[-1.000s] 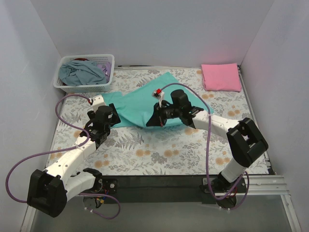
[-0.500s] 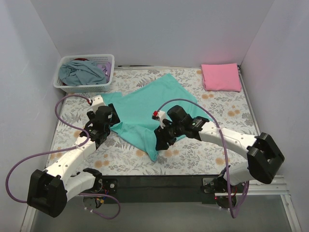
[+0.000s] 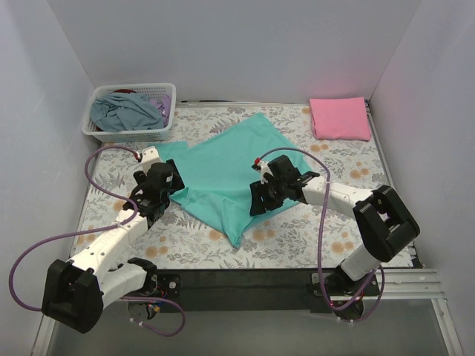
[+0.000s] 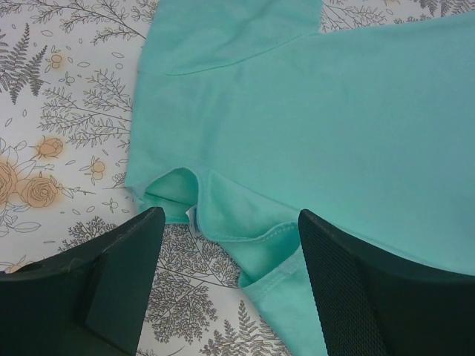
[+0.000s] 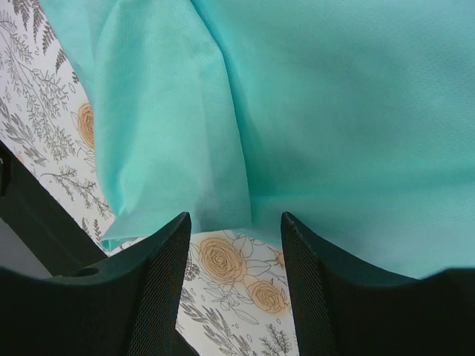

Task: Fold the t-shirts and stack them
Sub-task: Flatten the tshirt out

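A teal-green t-shirt [image 3: 223, 167] lies spread out in the middle of the floral table, one corner pointing at the near edge. A pink t-shirt [image 3: 340, 119] sits folded at the back right. My left gripper [image 3: 165, 190] stands open at the teal shirt's left edge; in the left wrist view the rumpled hem [image 4: 245, 237] lies between its fingers [image 4: 133, 259], ungripped. My right gripper [image 3: 258, 203] hovers open over the shirt's near edge. In the right wrist view the teal cloth [image 5: 312, 96] lies ahead of the fingers [image 5: 167, 259], with bare tablecloth between them.
A white lattice basket [image 3: 163, 90] holding grey-blue cloth stands at the back left. White walls close in the table on three sides. A purple cable [image 3: 319, 222] loops along the right arm. Floral tablecloth [image 3: 297, 237] shows along the near edge.
My right gripper pulled the teal shirt's corner toward the near edge, spreading it, then opened, let go and drew back to the right. The left arm has not moved.
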You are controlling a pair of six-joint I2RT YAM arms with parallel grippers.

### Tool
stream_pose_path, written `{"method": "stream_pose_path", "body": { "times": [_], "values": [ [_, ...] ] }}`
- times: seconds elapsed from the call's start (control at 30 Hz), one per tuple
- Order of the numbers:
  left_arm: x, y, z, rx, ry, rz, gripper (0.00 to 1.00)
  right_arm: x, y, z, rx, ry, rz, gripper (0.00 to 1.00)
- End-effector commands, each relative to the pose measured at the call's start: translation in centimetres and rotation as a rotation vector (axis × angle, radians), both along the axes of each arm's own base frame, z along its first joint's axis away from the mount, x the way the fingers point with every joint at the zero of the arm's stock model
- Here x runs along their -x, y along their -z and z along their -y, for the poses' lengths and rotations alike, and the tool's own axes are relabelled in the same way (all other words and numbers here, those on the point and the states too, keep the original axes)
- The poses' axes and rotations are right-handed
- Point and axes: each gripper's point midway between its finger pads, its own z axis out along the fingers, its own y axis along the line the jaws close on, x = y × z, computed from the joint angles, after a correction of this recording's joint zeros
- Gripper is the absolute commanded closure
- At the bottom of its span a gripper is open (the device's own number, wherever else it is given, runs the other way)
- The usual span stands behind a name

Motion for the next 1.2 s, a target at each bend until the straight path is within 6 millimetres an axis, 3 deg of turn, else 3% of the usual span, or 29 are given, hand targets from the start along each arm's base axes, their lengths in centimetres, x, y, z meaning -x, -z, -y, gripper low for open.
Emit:
{"method": "stream_pose_path", "body": {
  "times": [0.0,0.1,0.2,0.33,0.4,0.63,0.7,0.8,0.9,1.03,1.07,1.13,1.17],
  "values": [
    [-0.1,-0.2,-0.5,-0.009,-0.02,0.011,0.28,-0.1,-0.2,-1.5,-0.071,-0.012,-0.016,0.42],
    [-0.1,-0.2,-0.4,-0.007,-0.017,0.012,0.28,0.0,0.4,-1.5,-0.064,-0.019,-0.035,0.46],
    [-0.2,-0.2,-0.4,-0.009,-0.014,0.012,0.28,0.4,0.7,-1.7,-0.073,-0.045,-0.047,0.61],
    [-0.1,-0.3,-0.4,-0.01,-0.015,0.013,0.29,1.9,-1.6,-3.5,-0.147,-0.159,-0.015,0.98],
    [-0.2,-0.4,-0.4,-0.01,-0.018,0.016,0.29,2.4,-3.0,-4.3,-0.182,-0.197,0.0,0.99],
    [-0.1,-0.3,-1.7,-0.011,-0.077,0.016,0.29,13.1,-8.6,-10.3,-0.295,-0.533,-0.043,0.99],
    [0.0,-0.4,-2.3,-0.004,-0.112,0.018,0.29,17.0,-9.1,-11.2,-0.306,-0.638,-0.089,0.99],
    [0.1,-0.5,-3.7,0.015,-0.17,0.026,0.29,21.3,-8.8,-11.9,-0.275,-0.761,-0.163,0.98],
    [0.3,-0.5,-4.7,0.024,-0.209,0.028,0.29,23.0,-7.6,-12.0,-0.206,-0.822,-0.184,0.82],
    [0.3,-0.2,-4.6,0.035,-0.202,0.019,0.29,21.7,-7.6,-11.7,-0.145,-0.785,-0.109,0.61],
    [0.3,0.0,-4.4,0.039,-0.189,0.013,0.29,20.0,-7.7,-11.7,-0.106,-0.73,-0.031,0.53],
    [0.3,0.2,-3.8,0.055,-0.159,0.003,0.29,17.4,-7.5,-10.6,-0.042,-0.643,0.024,0.48],
    [0.2,0.3,-3.5,0.062,-0.147,0.001,0.29,15.1,-7.7,-9.9,-0.002,-0.56,0.094,0.48]
  ]
}}
